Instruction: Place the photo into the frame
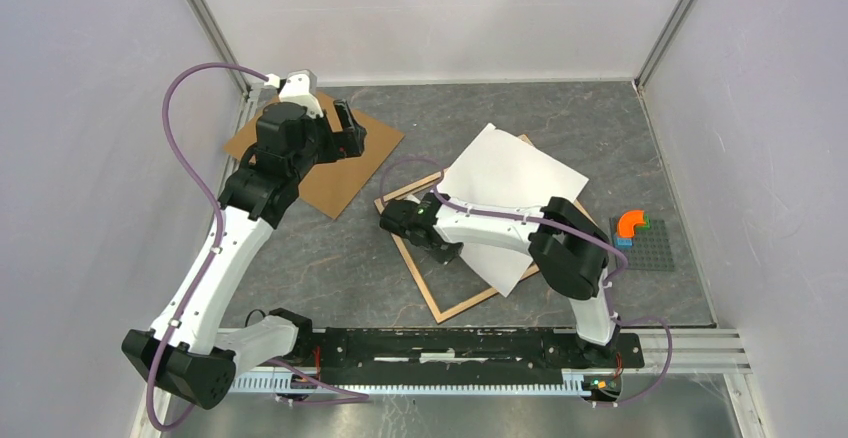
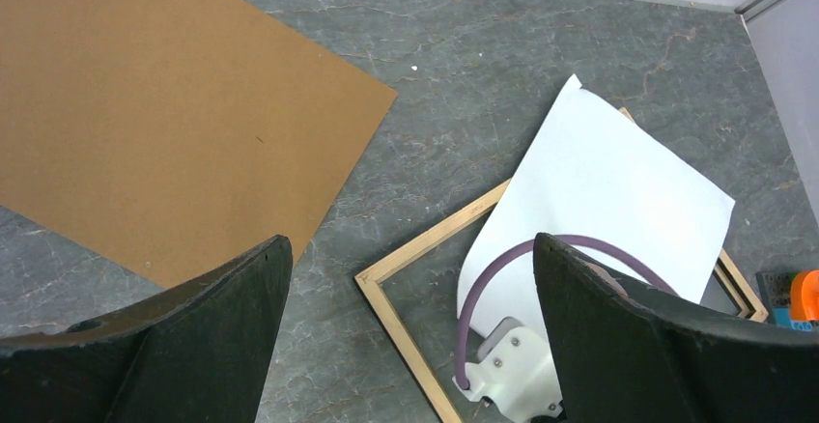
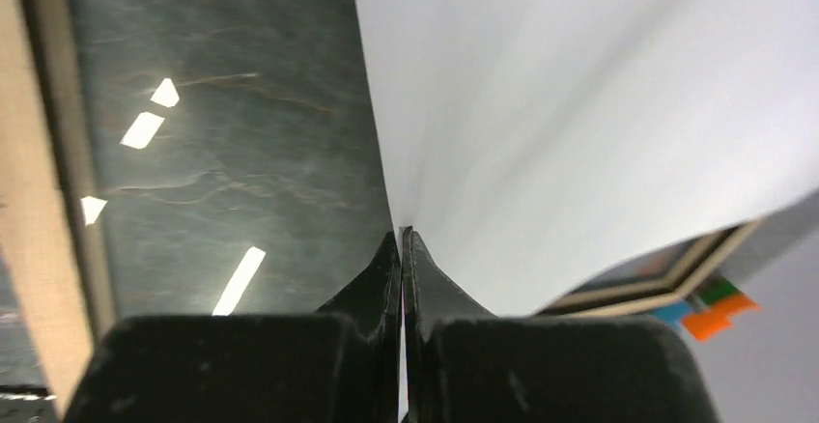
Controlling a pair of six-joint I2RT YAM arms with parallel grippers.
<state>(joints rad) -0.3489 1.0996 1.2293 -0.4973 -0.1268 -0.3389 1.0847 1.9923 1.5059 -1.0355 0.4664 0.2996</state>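
Observation:
The photo shows its plain white back and lies askew over the light-wood frame at mid table. My right gripper is shut on the photo's near-left edge, inside the frame's opening. In the right wrist view the closed fingertips pinch the white sheet, which curves upward; a frame rail runs down the left. My left gripper is open and empty above the brown backing board. The left wrist view shows the gripper, frame and photo.
The brown backing board lies at the back left. An orange block sits on a grey baseplate at the right, close to the frame's right corner. Walls enclose the table on three sides.

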